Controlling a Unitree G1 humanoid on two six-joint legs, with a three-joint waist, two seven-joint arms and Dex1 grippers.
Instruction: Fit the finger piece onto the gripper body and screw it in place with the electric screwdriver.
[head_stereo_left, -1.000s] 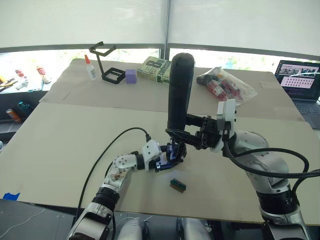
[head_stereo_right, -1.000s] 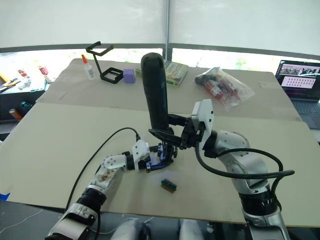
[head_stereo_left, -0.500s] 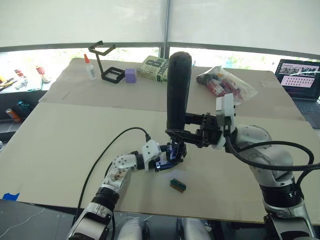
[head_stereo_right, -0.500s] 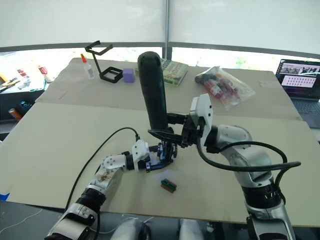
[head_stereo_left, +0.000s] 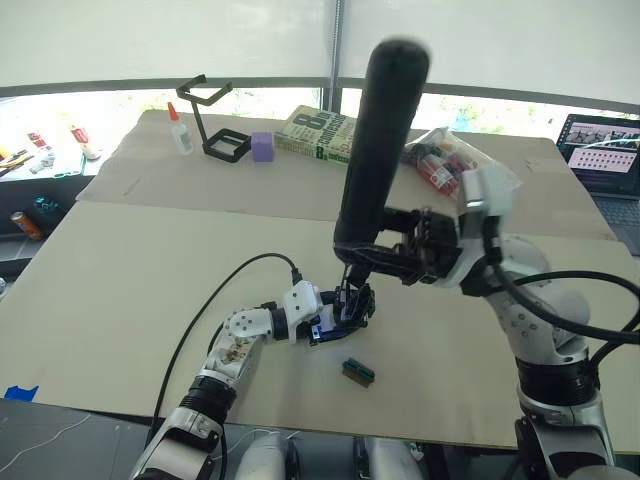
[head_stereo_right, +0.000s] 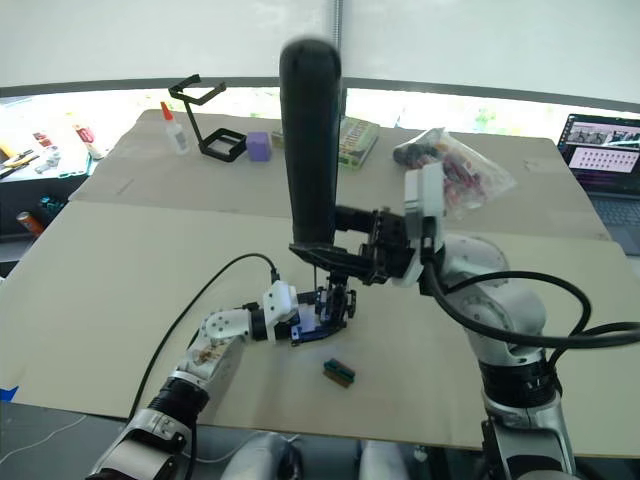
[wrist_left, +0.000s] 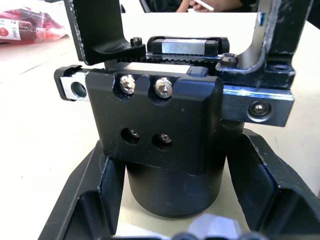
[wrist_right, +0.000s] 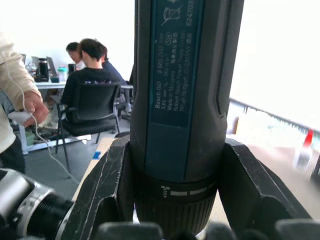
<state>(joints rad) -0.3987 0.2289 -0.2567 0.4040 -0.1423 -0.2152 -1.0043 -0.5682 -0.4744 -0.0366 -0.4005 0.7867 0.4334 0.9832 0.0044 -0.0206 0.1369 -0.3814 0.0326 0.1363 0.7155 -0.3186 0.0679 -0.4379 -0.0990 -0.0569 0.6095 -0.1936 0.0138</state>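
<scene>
The screwdriver (head_stereo_left: 378, 150), a thick matte-black cylinder with a rounded cap, stands nearly upright over the middle of the table (head_stereo_left: 120, 270), gripped low on its barrel by the right gripper (head_stereo_left: 385, 258); its ribbed collar and a blue label show between the two fingers (wrist_right: 102, 185) in the right wrist view. Below its tip sits the gripper body (wrist_left: 160, 135), a black block with silver screws on a round base, clamped at the base by the left gripper (head_stereo_left: 335, 318). A flat black finger piece (wrist_left: 97, 30) stands on its toothed rail. A small green-and-brown block (head_stereo_left: 357, 371) lies near. At the table's far side, a clear plastic bag (head_stereo_left: 450, 160) holds red items.
</scene>
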